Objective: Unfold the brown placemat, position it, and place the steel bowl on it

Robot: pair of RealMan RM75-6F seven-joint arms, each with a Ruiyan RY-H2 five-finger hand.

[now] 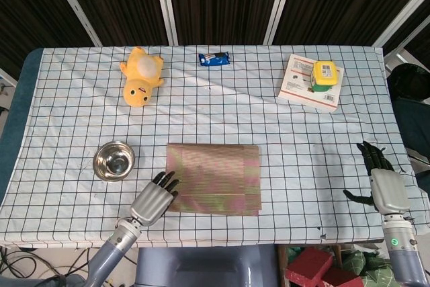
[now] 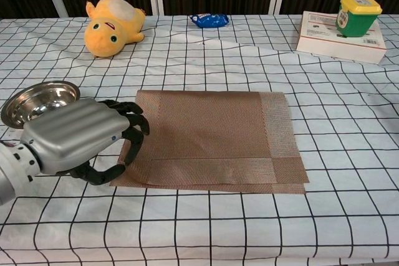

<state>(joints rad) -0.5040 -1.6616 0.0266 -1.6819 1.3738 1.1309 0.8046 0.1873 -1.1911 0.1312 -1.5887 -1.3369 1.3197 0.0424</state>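
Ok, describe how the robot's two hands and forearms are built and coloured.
Both match. The left hand has a ribbed silver-grey back shell, black fingers and a pale grey cylindrical wrist with a dotted ring. The right hand shows the same silver back and black fingers, plus a small green light on its grey forearm.

A table (image 1: 67, 99) covered with a white cloth checked in black carries everything. Near its front edge a folded brown placemat (image 1: 213, 178) lies flat at the middle, with a steel bowl (image 1: 114, 160) just to its left. Along the far side sit a yellow plush duck (image 1: 140, 75) at the left, a small blue packet (image 1: 213, 59) near the middle, and at the right a white box (image 1: 310, 84) with a green yellow-lidded jar (image 1: 325, 75) on top.
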